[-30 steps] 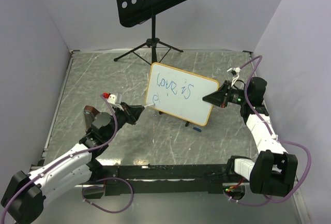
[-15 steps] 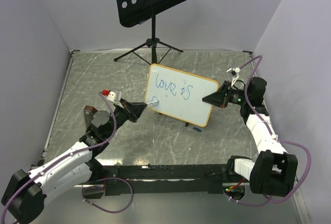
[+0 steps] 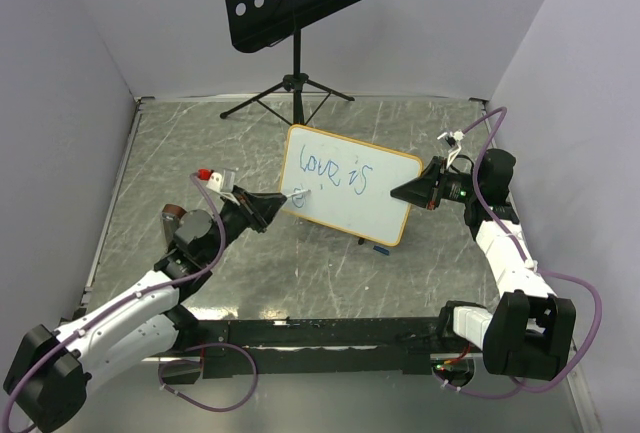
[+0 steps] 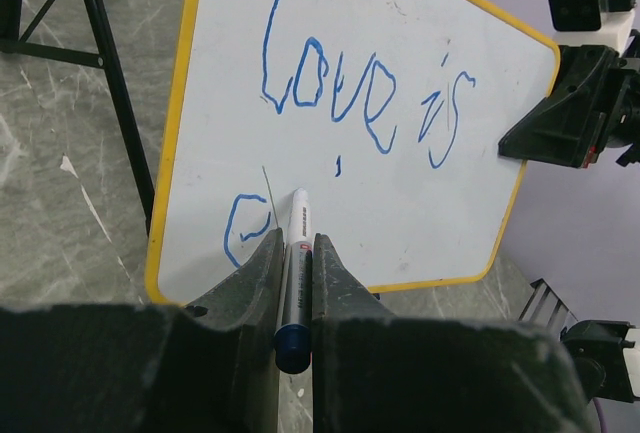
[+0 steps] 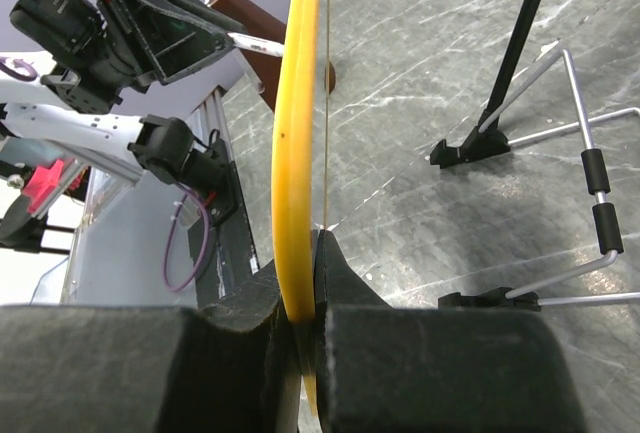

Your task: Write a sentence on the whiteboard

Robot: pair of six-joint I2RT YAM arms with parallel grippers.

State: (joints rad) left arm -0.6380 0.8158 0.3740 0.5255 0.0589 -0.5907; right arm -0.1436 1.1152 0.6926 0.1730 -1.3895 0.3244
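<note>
On whiteboard (image 4: 430, 223), blue sentence (image 4: 372, 103) "Love is", marker (image 4: 297, 218) in left gripper (image 4: 296, 243) just off it.

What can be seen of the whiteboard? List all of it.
The whiteboard is a small white rectangle with a thin yellowish frame and rounded corners, standing tilted. Blue handwriting reads "love is", with one loop begun below. The right end effector clamps its right edge; the marker in the shut left end effector is just off its lower left.
</note>
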